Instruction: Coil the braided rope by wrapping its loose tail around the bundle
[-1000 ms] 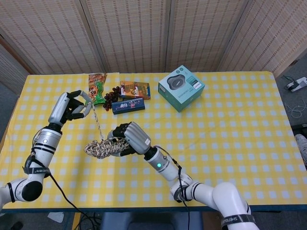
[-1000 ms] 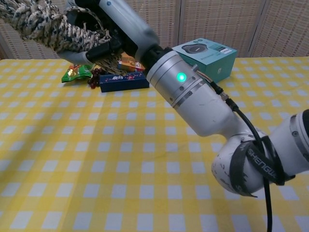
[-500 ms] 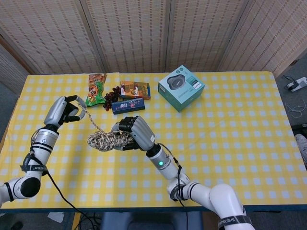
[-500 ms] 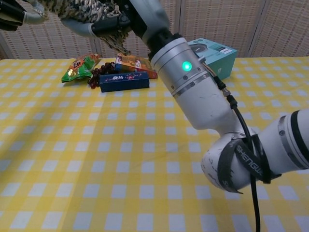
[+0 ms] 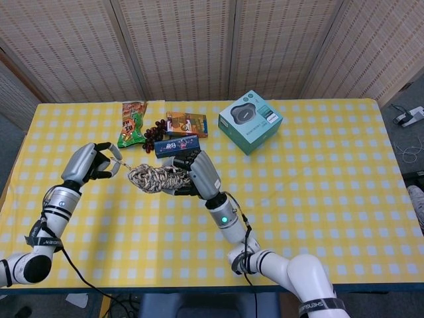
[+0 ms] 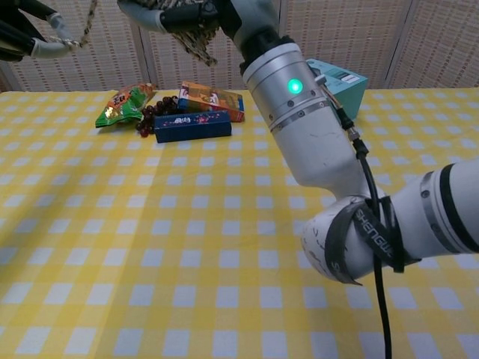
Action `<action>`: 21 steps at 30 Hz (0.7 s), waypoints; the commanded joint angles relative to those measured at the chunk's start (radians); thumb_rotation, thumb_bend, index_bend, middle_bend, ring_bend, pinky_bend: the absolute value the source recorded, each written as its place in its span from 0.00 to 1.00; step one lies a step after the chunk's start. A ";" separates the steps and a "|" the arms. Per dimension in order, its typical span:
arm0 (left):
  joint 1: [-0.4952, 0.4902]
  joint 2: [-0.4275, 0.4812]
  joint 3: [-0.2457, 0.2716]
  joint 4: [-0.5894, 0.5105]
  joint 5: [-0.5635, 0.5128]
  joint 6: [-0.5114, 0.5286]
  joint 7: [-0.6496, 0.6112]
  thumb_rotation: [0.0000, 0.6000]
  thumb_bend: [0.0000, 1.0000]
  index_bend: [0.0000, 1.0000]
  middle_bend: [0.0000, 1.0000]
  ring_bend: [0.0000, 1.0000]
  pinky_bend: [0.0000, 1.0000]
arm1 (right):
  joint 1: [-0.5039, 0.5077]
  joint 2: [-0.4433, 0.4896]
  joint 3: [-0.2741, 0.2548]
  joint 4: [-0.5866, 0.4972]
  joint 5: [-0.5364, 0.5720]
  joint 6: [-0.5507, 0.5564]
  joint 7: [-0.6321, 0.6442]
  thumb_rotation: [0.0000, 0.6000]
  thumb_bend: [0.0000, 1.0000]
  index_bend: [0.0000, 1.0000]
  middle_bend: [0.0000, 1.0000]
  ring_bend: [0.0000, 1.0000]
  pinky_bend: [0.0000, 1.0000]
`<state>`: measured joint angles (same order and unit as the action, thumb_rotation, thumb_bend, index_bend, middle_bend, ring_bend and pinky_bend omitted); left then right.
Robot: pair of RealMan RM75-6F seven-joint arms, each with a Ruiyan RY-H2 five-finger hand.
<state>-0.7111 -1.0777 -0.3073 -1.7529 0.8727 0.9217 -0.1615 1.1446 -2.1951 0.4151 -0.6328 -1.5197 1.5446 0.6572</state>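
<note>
tablecloth: yellow-white check | box: teal | rope: tan-speckled

Your right arm is silver-grey metal tubing with ringed seams, a green LED lit on the forearm, a white elbow shell at 4 o'clock wearing a black band lettered in white, and a black cable running along it. Your left arm matches: silver segments, black bands, black cable trailing off. Both hands, left hand and right hand, have grey backs with black fingers.
</note>
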 commanded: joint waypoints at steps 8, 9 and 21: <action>-0.002 0.126 0.052 -0.049 0.084 -0.203 -0.031 0.86 0.32 0.01 0.29 0.28 0.52 | -0.005 0.027 0.001 -0.038 0.008 0.010 -0.028 1.00 0.25 0.95 0.75 0.69 0.70; 0.002 0.128 0.050 -0.048 0.087 -0.201 -0.041 0.86 0.31 0.00 0.22 0.21 0.42 | -0.008 0.033 -0.001 -0.044 0.007 0.010 -0.033 1.00 0.25 0.95 0.75 0.69 0.70; 0.098 0.111 0.090 0.025 0.155 -0.001 0.035 1.00 0.30 0.00 0.13 0.14 0.29 | -0.105 0.181 -0.060 -0.185 -0.014 0.018 -0.118 1.00 0.26 0.95 0.75 0.69 0.70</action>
<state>-0.6411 -0.9573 -0.2329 -1.7466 1.0135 0.8679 -0.1633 1.0591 -2.0373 0.3685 -0.7929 -1.5287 1.5606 0.5547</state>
